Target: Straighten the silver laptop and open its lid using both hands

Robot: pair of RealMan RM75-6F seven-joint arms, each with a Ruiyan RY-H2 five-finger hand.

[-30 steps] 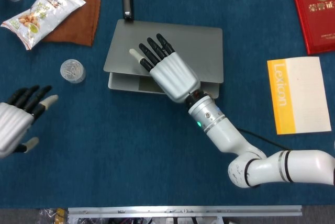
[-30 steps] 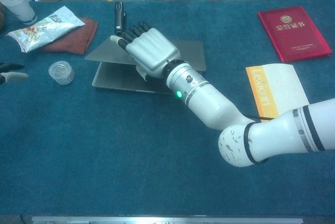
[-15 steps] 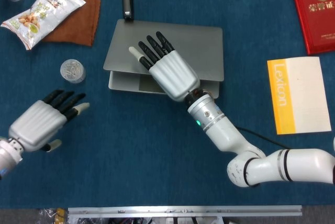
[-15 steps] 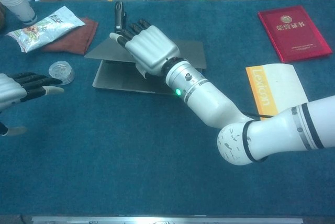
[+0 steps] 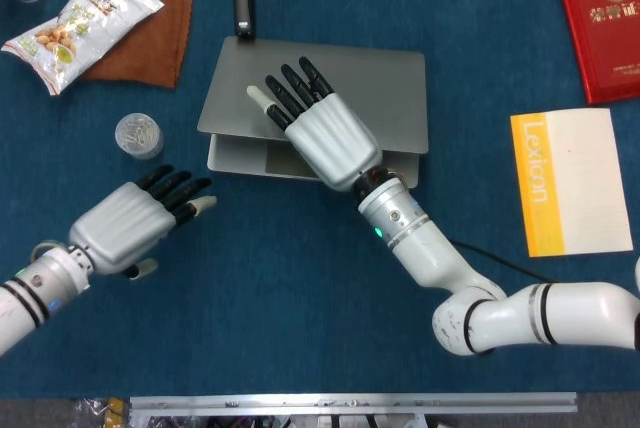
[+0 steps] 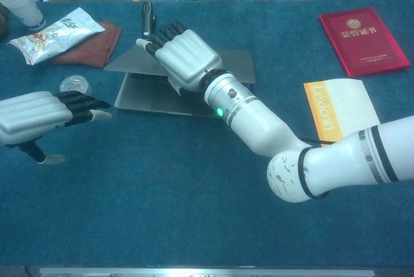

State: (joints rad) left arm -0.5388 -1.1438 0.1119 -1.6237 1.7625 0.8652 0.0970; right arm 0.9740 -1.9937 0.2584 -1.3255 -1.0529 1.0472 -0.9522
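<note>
Head view puts the left hand (image 5: 130, 223) nearest, fingers extended and slightly apart, holding nothing, its dark fingertips aimed at the near left corner of the silver laptop (image 5: 380, 88) but not touching it. A second ago this hand sat at the frame's left edge; it has swept in across the blue cloth-covered table (image 5: 260, 328) and now hangs just short of the base. Beyond it, the right hand (image 5: 315, 128) lies over the lid, fingers spread, while the lid is lifted a little off the base, as it was a second ago. Whether the thumb hooks under the lid edge I cannot tell. The laptop sits mid-table, roughly square to the edge. The approach suggests the left hand will steady the base while the right raises the lid. Further off stand a small clear round container (image 5: 138, 135), a brown cloth (image 5: 150, 38) and a snack packet (image 5: 85, 16).
</note>
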